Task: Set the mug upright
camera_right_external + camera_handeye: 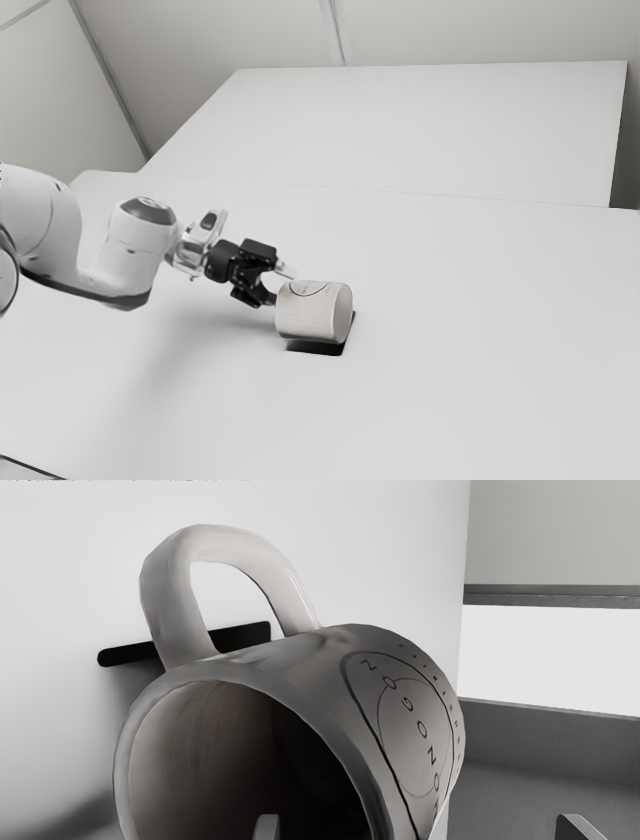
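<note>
Wide open, the claw [281, 286] stands at the mouth of the mug [315, 312], with nothing gripped between its fingers [266, 827]. In the wrist view one fingertip lies across the mug's dark opening and the other well outside its printed side, so the wall comes between them; whether the first has gone inside the rim [345, 730] cannot be told.

The mug lies on its side at the surface [450, 380], its mouth toward the claw and its base toward the exterior view's right. A flat dark piece [318, 348] shows beside its lower edge; whether the mug rests on it is unclear. The task's upright pose is not there.

The step in hand looks like lining up a grip on the mug's wall. The next move probably calls for settling the fingers on either side of that wall and closing them, before any lift and turn that would bring the base down and the mouth up. The round body could roll or slip if only one finger pushes it.

Counted, there are one mug with one handle [172, 595], one flat dark piece, and one arm [130, 255] with one claw of two fingers.
</note>
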Controlling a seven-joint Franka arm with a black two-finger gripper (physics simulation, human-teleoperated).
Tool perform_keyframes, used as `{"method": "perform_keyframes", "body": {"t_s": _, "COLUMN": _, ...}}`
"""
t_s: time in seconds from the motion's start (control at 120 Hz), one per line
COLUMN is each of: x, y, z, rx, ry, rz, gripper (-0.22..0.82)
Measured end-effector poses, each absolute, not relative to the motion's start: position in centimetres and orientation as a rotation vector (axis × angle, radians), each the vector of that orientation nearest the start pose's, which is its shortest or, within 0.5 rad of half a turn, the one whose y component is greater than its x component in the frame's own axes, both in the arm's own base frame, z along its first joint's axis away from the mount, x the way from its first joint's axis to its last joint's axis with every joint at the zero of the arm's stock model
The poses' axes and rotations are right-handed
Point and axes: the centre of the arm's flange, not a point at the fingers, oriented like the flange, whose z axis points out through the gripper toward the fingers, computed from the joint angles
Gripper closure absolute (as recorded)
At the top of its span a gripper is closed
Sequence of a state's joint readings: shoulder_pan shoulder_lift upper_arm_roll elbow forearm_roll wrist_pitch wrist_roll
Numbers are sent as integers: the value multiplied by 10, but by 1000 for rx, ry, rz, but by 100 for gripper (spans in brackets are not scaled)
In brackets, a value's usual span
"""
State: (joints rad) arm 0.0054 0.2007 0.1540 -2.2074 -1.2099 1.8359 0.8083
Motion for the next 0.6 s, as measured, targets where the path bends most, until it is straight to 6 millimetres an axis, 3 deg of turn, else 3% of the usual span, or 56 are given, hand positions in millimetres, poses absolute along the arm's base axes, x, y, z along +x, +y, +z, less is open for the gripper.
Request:
{"method": "perform_keyframes", "body": {"t_s": 0.1, "x": 522, "y": 5, "z": 288, "rx": 2015, "ry": 52, "rz": 83, "gripper": 2}}
{"method": "perform_keyframes", "body": {"t_s": 0.25, "x": 523, "y": 3, "z": 287, "rx": 1998, "ry": 8, "rz": 130, "gripper": 41}}
{"method": "perform_keyframes", "body": {"t_s": 0.35, "x": 523, "y": 3, "z": 288, "rx": 1994, "ry": -21, "rz": 155, "gripper": 58}}
{"method": "perform_keyframes", "body": {"t_s": 0.5, "x": 523, "y": 1, "z": 295, "rx": 1987, "ry": -72, "rz": 190, "gripper": 69}}
{"method": "perform_keyframes", "body": {"t_s": 0.6, "x": 524, "y": -3, "z": 310, "rx": 1980, "ry": -122, "rz": 226, "gripper": 73}}
